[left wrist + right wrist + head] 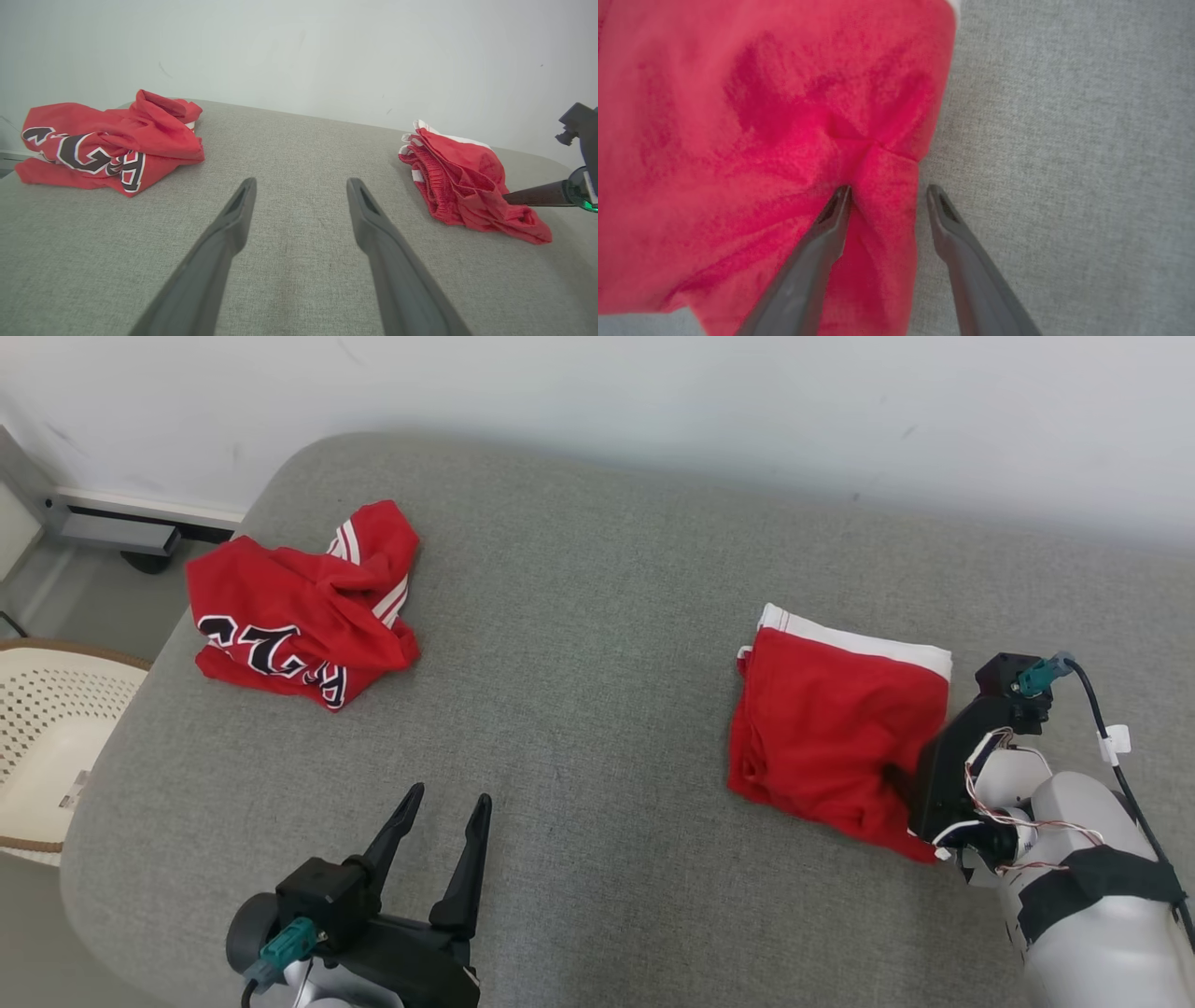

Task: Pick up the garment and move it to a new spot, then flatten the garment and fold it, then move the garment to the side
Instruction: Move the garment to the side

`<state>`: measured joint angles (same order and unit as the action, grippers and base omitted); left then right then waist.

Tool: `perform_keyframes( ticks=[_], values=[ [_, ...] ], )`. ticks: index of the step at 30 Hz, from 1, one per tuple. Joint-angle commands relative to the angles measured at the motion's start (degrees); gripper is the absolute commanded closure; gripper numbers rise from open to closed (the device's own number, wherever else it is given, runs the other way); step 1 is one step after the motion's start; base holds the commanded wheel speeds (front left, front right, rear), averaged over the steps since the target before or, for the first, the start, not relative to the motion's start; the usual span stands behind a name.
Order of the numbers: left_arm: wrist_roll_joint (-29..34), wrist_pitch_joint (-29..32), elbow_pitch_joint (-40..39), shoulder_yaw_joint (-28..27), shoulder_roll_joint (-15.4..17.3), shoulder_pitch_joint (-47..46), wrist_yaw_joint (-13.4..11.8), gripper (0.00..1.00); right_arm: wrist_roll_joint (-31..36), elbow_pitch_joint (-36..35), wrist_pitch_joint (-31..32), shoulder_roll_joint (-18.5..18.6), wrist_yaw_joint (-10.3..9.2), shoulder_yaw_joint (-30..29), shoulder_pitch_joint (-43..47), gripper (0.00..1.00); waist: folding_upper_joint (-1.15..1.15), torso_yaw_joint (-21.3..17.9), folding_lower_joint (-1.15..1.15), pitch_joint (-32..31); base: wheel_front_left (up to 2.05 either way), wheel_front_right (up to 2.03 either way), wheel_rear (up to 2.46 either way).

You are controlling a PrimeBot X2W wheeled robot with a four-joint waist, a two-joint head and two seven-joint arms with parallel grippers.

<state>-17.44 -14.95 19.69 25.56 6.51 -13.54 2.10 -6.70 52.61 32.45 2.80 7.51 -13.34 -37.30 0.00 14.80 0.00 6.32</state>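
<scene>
Folded red garment (831, 728) lies by the grey cushion's (597, 579) right edge. Right gripper (889, 189) is half-open, straddling a cloth ridge at the garment's near-right corner, not clamped. Left gripper (449, 793) is wide open and empty at the near edge.

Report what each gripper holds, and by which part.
Nothing is clamped. The left gripper is open and empty; the right gripper, open, straddles an edge of the folded garment.

This looks like a plain home-style room, perhaps a bedroom, though that is not certain. A wide grey upholstered pad (607, 616) with rounded corners stands against a bare white wall (653, 392). A cream perforated container (47, 728) with a woven rim sits at the left, by the grey floor (84, 597).
</scene>
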Motion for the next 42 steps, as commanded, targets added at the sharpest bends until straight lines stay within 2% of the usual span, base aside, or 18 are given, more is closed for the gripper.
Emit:
perform_keyframes(
  ticks=[1,2,3,4,15,20,28,33,42],
  values=[
    [-0.24,-0.38,0.07,-0.13,0.30,-0.75,0.15,0.00,0.56,0.95,-0.57,0.22,-0.04,-0.40,-0.68,0.65,0.00,0.17,0.00,0.19,0.00,0.00,0.00],
    [-0.24,-0.38,0.07,-0.16,0.30,-0.80,0.14,0.00,0.93,1.97,-1.05,0.23,-0.04,-0.68,-1.19,0.77,0.00,0.22,0.00,0.25,0.00,0.00,0.00],
    [-0.23,-0.38,0.08,-0.19,0.31,-0.82,0.13,0.00,1.18,3.00,-1.51,0.24,-0.04,-0.90,-1.67,0.96,0.00,0.25,0.00,0.29,0.00,0.00,0.00],
    [-0.19,-0.38,0.07,-0.23,0.34,-0.82,0.11,0.00,1.45,4.02,-1.96,0.24,-0.04,-1.06,-2.11,1.00,0.00,0.25,0.00,0.33,0.00,0.00,0.00],
    [-0.11,-0.38,-0.28,-0.72,0.48,-0.23,-0.57,0.00,5.11,9.41,-7.10,0.25,-0.04,-0.98,-6.67,1.00,0.00,-1.72,0.00,0.08,0.00,0.00,0.00],
    [-0.09,-0.38,-0.63,-1.04,0.74,0.15,-0.80,0.00,9.10,7.63,-6.92,0.24,-0.04,-2.20,-6.91,1.00,0.00,-3.60,0.00,-0.01,0.00,0.00,0.00],
    [-0.03,-0.35,-1.26,-1.43,1.34,0.63,-0.82,0.00,17.44,0.83,-3.96,1.37,-0.04,-6.01,-4.19,1.00,0.00,-7.31,0.00,0.02,0.00,0.00,0.00],
    [0.06,-0.35,-1.64,-1.43,1.63,0.32,-0.79,0.00,18.78,-1.59,-2.15,2.48,-0.04,-6.70,-4.40,1.00,0.00,-9.68,0.00,0.91,0.00,0.00,0.00],
    [0.68,-0.35,-1.79,-0.73,2.00,-1.69,-0.36,0.00,20.15,-1.29,-0.51,6.71,-0.04,-1.30,-6.77,1.00,0.00,-14.28,0.00,3.65,0.00,0.00,0.00]
  ],
)
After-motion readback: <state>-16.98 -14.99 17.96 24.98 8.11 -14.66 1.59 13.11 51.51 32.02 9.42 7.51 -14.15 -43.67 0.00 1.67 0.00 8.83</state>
